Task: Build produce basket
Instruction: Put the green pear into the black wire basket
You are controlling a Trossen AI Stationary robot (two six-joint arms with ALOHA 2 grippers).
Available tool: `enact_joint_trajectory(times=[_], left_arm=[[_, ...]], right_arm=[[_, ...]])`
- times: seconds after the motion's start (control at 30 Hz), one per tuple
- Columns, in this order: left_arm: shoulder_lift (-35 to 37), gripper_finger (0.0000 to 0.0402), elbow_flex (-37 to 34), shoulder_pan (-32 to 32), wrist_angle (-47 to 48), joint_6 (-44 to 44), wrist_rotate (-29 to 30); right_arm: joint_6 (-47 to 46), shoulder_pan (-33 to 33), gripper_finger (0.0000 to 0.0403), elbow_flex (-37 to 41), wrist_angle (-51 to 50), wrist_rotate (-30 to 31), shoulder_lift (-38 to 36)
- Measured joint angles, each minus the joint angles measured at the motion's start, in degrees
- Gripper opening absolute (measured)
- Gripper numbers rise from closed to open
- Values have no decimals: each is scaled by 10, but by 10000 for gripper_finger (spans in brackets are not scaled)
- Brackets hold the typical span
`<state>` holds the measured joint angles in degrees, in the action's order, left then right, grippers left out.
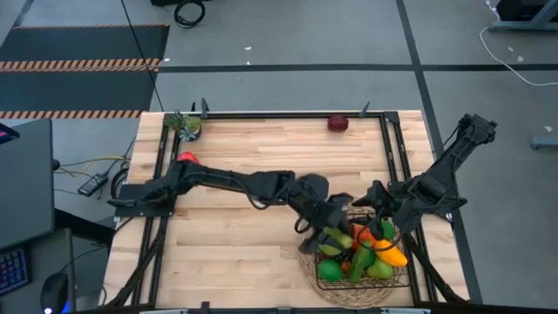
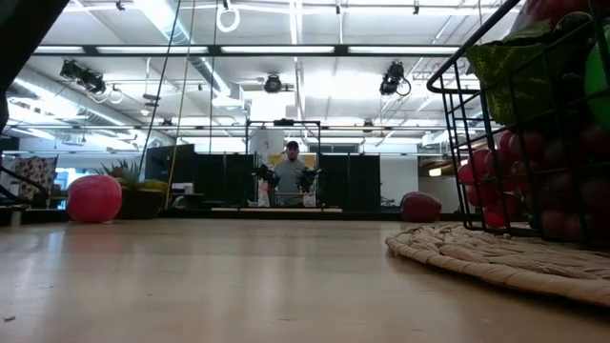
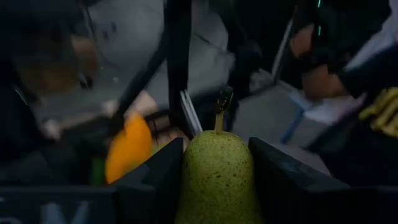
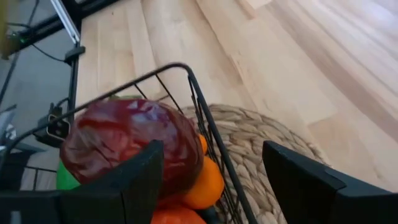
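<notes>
Left arm: stretched across the counter from the left, jaws over the left rim of the basket at the near right. Jaws pinching a speckled green pear by its body, stem pointing away from the wrist; probably gripped at the widest part so as not to slip on the way in. Right arm: brought in from the right, jaws spread over the far corner of the basket, one on either side of the wire rim, nothing visibly pinched; judged a bracing or waiting stance that keeps the basket from sliding on the round woven mat beneath it. Basket already heaped with produce: a dark red head at the corner, orange fruit under it, green and yellow pieces beyond. Left out on the counter: a dark red piece at the far edge, a red piece at the left, and a green leafy piece at the far left corner. Lower the pear into a gap, not onto the pile, to prevent rolling.
</notes>
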<state>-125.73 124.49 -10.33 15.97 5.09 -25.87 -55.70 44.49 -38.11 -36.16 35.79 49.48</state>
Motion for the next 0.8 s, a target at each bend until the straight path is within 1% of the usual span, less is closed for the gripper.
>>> enact_joint_trajectory(times=[0.17, 0.23, 0.3, 0.33, 0.37, 0.47, 0.67, 0.8], left_arm=[[-20, 172, -1, 5, -7, 0, 2], [-35, 172, 1, 10, -29, -1, 2], [-40, 173, -1, 14, -11, -14, 2], [-49, 176, -1, 16, -17, -18, 2], [-56, 180, 1, 18, -31, -22, 0], [-59, 199, 0, 18, -15, -41, 3], [-67, 243, -1, 15, -12, -30, 4], [-66, 261, -1, 13, -10, -43, 3]], right_arm=[[2, 1, 275, 0, 6, 4, -3], [3, 1, 275, 0, 2, 3, -3], [3, 1, 275, 0, 3, 3, -2], [3, 1, 275, 0, 3, 3, -2], [3, 1, 275, 0, 1, 3, -2], [3, 1, 275, 0, 0, 3, -1], [3, 1, 275, 0, -4, 3, 0], [2, 1, 275, 0, -4, 4, 0]])
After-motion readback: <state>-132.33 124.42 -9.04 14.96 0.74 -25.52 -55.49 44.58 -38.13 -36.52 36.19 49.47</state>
